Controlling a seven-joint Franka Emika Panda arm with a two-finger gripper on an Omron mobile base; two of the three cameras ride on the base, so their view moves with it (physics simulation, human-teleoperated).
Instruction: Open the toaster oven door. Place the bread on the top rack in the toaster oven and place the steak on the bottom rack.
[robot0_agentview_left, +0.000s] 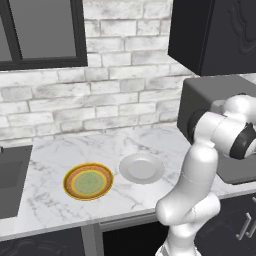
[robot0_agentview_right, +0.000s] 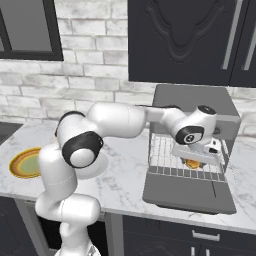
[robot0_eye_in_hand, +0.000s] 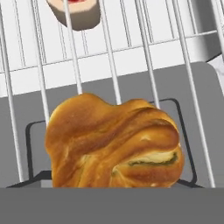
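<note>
A white arm reaches over the lowered door (robot0_agentview_right: 190, 192) into the oven (robot0_agentview_right: 197, 107) at the worktop's (robot0_agentview_left: 115, 145) right end. Its gripper (robot0_agentview_right: 196, 159) hangs above a pulled-out rack (robot0_agentview_right: 170, 152), jaws spread wide, though whether they grip the bread (robot0_eye_in_hand: 114, 144) cannot be told. The bread (robot0_agentview_right: 192, 163) sits right under the hand, over the wire bars. The steak (robot0_eye_in_hand: 75, 13) lies beneath the wires, on the lower rack, apart from the bread. Two bare plates, one orange-rimmed (robot0_agentview_left: 88, 181) and one white (robot0_agentview_left: 142, 168), sit near the front edge, with open marble around them.
</note>
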